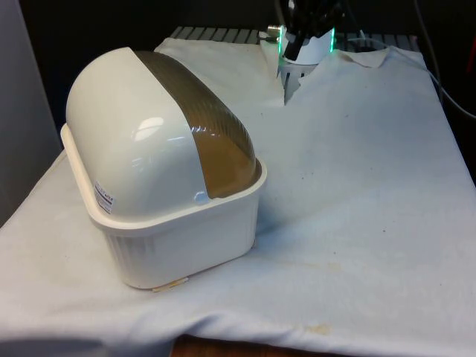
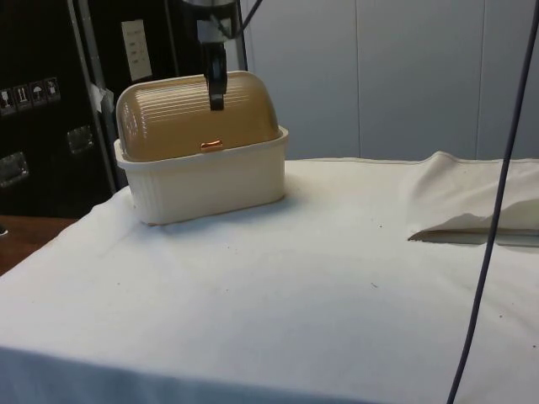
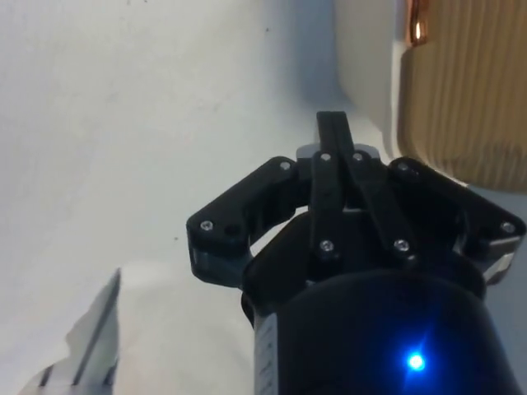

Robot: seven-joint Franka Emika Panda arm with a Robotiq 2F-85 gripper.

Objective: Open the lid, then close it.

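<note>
A cream bread box (image 1: 186, 238) stands on the white cloth at the front view's left. Its ribbed brown roll lid (image 1: 204, 126) is down and closed. In the side view the lid (image 2: 168, 118) faces the camera, with a small copper handle (image 2: 211, 145) at its lower edge. My gripper (image 2: 216, 103) hangs upright just in front of the lid, a little above the handle. Its fingers are shut together with nothing between them. The wrist view has the gripper (image 3: 333, 130) beside the box's cream rim, with the handle (image 3: 417, 25) and lid (image 3: 469, 90) close by.
The robot's base (image 1: 306, 44) stands at the table's far end. A raised fold of cloth (image 2: 472, 198) lies at the side view's right, and a dark cable (image 2: 495, 210) hangs down in front of it. Open cloth (image 1: 357, 186) spreads beside the box.
</note>
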